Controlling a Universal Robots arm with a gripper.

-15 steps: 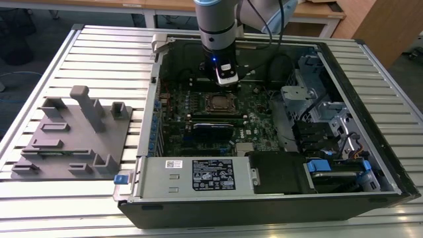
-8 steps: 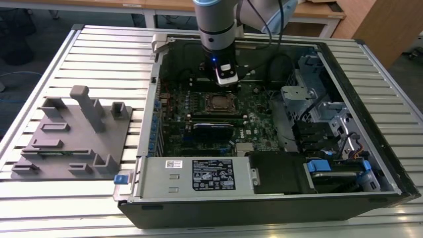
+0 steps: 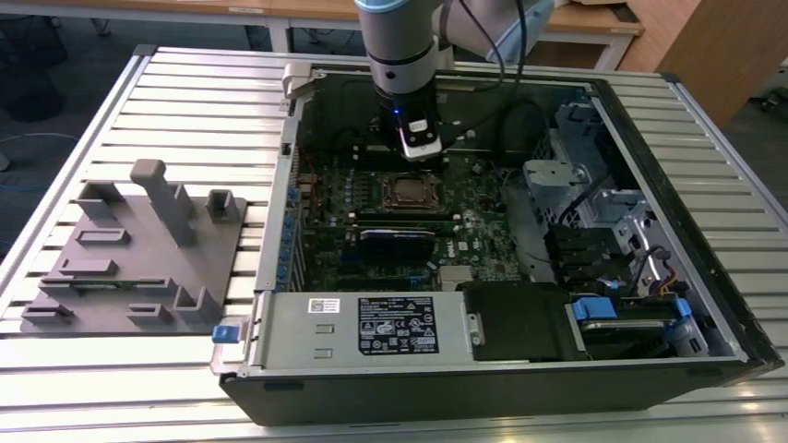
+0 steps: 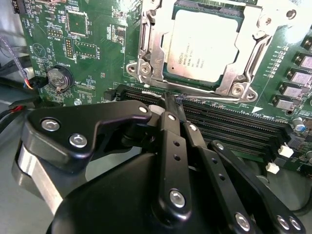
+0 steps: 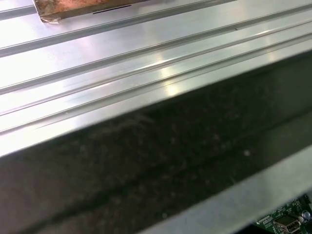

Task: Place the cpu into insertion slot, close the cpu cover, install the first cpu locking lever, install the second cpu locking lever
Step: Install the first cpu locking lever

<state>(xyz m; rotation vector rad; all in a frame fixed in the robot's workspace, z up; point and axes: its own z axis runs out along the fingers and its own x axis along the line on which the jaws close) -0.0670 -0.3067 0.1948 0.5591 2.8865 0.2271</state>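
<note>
The cpu (image 4: 202,44), pale and silvery, lies flat in the insertion slot (image 3: 411,192) on the green motherboard. The cpu cover (image 4: 235,74) is down around it, and the chip shows through its window. A thin silvery locking lever (image 4: 214,96) runs along the socket edge nearest my fingers. My gripper (image 4: 171,98) has its black fingers (image 4: 169,122) pressed together, with the tips right at that lever. I cannot tell whether they touch it. In the exterior view the gripper (image 3: 422,152) hangs inside the open computer case, just behind the socket.
Long black memory slots (image 4: 234,127) lie beneath my fingers, beside the socket. A coin battery (image 4: 57,78) sits beside them. The power supply (image 3: 369,323) and drive cages (image 3: 615,240) crowd the case. A grey fixture (image 3: 136,249) stands on the slatted table (image 5: 122,53).
</note>
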